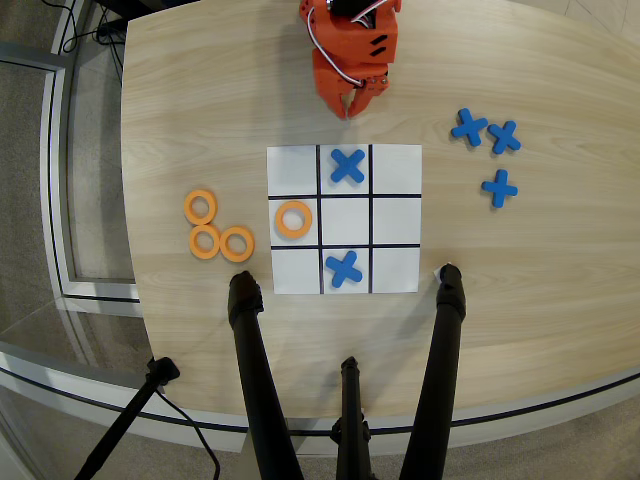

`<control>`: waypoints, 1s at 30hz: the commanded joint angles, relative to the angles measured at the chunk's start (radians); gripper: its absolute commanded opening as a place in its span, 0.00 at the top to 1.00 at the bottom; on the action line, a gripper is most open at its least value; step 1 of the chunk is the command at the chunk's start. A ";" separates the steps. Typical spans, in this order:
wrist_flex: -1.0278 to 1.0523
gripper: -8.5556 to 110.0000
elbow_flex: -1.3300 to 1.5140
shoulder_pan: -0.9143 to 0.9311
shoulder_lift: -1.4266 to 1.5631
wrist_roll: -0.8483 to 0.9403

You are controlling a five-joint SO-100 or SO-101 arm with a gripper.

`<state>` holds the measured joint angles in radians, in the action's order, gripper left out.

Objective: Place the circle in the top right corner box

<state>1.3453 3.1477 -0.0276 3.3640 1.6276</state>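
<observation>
- Nearest the camera, three black tripod legs (pixel 253 380) rise from the bottom edge of the overhead view; two of them end on the wooden table (pixel 540 270), just below the grid's lower corners.
- The paper grid (pixel 344 219) lies flat mid-table, three cells by three, with black lines.
- Its bottom row holds a blue cross (pixel 343 268) in the middle cell.
- In the middle row, one orange ring (pixel 293 219) lies flat in the left cell, inside the lines.
- The top row holds a second cross (pixel 347 165) in its middle cell; the top right cell (pixel 397 169) is bare white.
- Left of the grid, on the wood, three more rings (pixel 218 227) sit in a tight cluster, the lower two touching.
- Right of the grid, well apart from it, three spare crosses (pixel 486 150) lie on the wood; the upper two touch.
- Farthest, the orange arm's claw (pixel 356 100) hangs above the table just beyond the grid's top edge, fingers closed and holding nothing.
</observation>
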 commanded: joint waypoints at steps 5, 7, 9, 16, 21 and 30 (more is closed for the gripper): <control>-0.006 0.91 -0.025 0.040 -0.025 0.020; -0.006 0.91 -0.025 0.040 -0.026 0.020; -0.009 0.90 -0.025 0.040 -0.029 0.021; -0.071 0.85 -0.132 0.081 -0.149 0.028; -0.127 0.85 -0.442 0.173 -0.477 0.020; -0.209 0.82 -0.973 0.268 -1.058 -0.026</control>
<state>1.1674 2.3209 0.2132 2.4452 1.6122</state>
